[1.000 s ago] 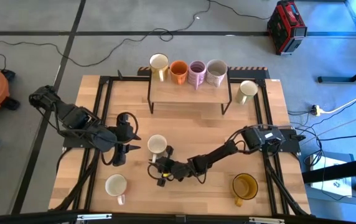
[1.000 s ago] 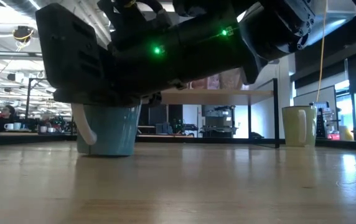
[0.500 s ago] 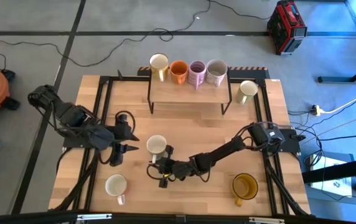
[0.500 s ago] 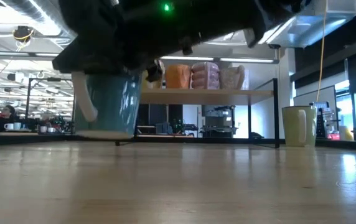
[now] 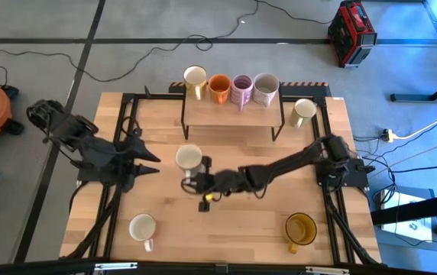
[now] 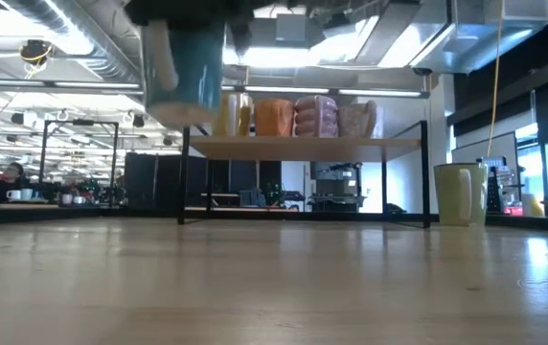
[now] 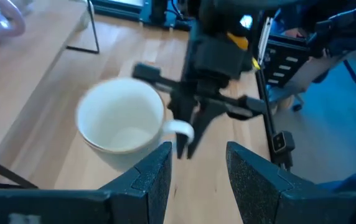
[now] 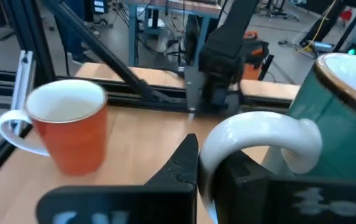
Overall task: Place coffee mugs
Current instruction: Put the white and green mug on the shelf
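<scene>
A teal mug (image 6: 186, 59) with a cream inside has been lifted clear of the bench (image 5: 241, 229): a second ago its base rested on the wood in the low view, and now it hangs in the upper left of that frame, level with the shelf (image 6: 303, 144) behind. In the high view it has shifted from just below centre to the middle of the frame, nearer the shelf. It is carried by the right gripper (image 5: 201, 183), whose jaws are pressed together on the white handle, as seen in the right wrist view.

The left gripper (image 5: 148, 159) has been drawn back toward the left edge of the high view, its jaws spread and holding nothing.

Four mugs are lined up on the shelf at the upper centre: cream (image 5: 195, 77), orange (image 5: 219, 85), lilac (image 5: 242, 86) and pale grey (image 5: 265, 87). Another cream mug (image 5: 304, 111) stands at the upper right of the bench, an amber mug (image 5: 300, 228) at the lower right and an orange-red mug with a white inside (image 5: 142, 227) at the lower left.

The grasp appears secured and the carry toward the shelf begun; three mugs are judged to remain after this one.
</scene>
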Tool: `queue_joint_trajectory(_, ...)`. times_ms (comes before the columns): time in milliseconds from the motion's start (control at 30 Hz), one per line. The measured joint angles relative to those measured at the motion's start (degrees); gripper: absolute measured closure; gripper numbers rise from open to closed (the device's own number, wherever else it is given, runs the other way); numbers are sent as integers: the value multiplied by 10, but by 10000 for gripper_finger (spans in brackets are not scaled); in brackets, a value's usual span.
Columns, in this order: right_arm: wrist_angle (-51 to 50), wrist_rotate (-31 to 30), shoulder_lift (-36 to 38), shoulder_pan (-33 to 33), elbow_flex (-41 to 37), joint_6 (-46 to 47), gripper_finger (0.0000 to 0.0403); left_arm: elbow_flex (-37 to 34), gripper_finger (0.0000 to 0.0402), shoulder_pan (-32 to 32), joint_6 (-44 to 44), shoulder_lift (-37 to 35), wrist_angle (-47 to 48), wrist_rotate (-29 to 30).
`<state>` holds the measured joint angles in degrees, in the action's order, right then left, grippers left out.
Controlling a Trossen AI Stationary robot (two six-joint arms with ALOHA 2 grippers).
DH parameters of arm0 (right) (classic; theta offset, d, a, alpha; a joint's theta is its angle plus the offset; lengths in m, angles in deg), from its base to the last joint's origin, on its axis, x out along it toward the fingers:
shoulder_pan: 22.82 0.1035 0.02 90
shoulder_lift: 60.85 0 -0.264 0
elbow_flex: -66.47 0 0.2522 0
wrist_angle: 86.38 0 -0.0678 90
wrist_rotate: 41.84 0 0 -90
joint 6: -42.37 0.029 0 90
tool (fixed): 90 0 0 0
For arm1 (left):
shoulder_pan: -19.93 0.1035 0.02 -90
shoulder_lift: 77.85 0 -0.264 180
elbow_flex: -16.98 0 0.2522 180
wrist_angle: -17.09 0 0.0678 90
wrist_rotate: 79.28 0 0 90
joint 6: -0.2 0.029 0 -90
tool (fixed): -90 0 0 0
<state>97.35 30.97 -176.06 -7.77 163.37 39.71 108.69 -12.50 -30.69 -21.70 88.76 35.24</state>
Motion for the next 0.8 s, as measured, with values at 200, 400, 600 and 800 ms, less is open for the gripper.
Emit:
queue_joint_trajectory(200,-23,84,44,-62,0,-28,397,0,255,0,16,-13,0,20)
queue_joint_trajectory(400,-29,151,54,-126,0,-51,397,0,255,0,29,-10,0,24)
queue_joint_trajectory(600,-43,190,54,-183,0,-56,397,0,255,0,30,-10,-1,34)
queue_joint_trajectory(800,-45,233,53,-228,0,-57,397,0,255,0,30,-10,-1,36)
